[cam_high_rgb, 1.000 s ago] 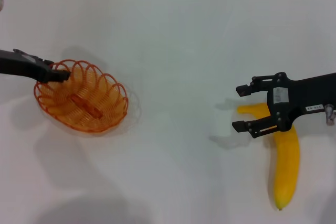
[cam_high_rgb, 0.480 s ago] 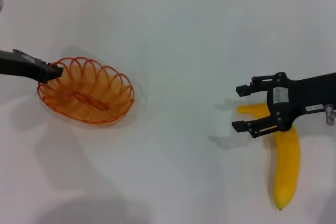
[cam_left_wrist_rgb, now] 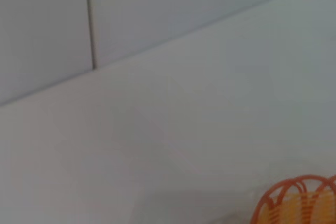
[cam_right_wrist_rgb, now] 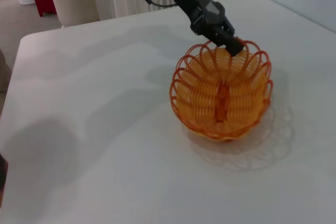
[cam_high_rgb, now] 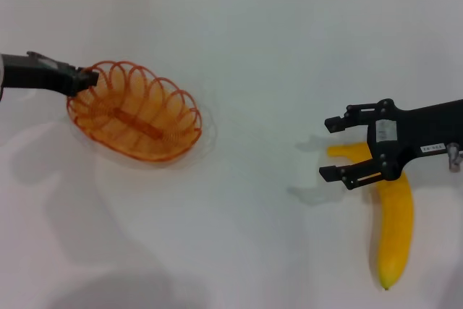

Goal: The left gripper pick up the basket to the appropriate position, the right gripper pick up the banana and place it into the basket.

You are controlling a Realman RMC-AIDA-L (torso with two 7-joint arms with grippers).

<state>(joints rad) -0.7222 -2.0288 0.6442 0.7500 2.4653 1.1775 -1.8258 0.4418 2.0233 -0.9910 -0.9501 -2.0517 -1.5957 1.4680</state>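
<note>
Black two-fingered left gripper (cam_high_rgb: 85,79) pinches the far-left rim of the small oval orange wire basket (cam_high_rgb: 137,122) (raised off the white table (cam_high_rgb: 253,56)). Black right gripper (cam_high_rgb: 338,148), jaws spread and empty, hovers above the curved yellow banana (cam_high_rgb: 394,226), whose long axis runs near-to-far, well right of the basket.

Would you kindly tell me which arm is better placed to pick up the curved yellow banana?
Right: the right gripper hangs open above the curved yellow banana, while the left gripper grips the orange wire basket.
</note>
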